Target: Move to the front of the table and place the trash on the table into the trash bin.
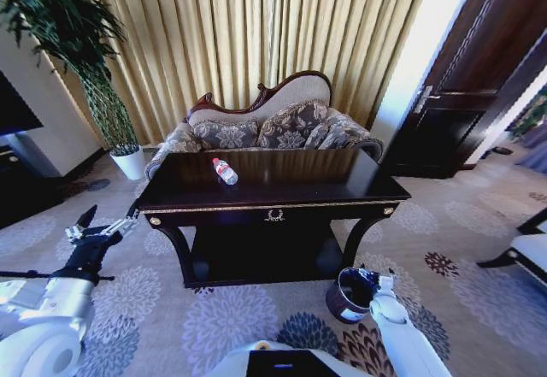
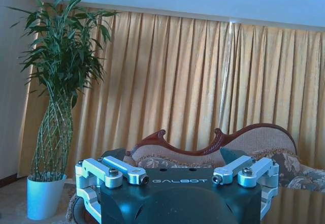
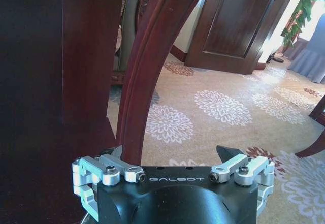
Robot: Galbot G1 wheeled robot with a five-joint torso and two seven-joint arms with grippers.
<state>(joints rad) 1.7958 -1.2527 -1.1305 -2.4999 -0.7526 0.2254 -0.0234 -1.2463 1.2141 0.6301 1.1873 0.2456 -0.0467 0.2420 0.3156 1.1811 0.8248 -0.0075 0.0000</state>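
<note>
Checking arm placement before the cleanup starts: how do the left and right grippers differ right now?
The left gripper hangs out beside the table's left corner, with nothing near its jaws; the right gripper sits lower, by the front right leg, against the trash bin. The left wrist view faces curtains and sofa; the right faces the table leg. Both have open, empty jaws.

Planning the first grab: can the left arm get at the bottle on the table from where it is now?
Probably yes. The bottle lies alone on the table, left of centre, with nothing between it and the open left gripper, which is off the table's left end.
</note>
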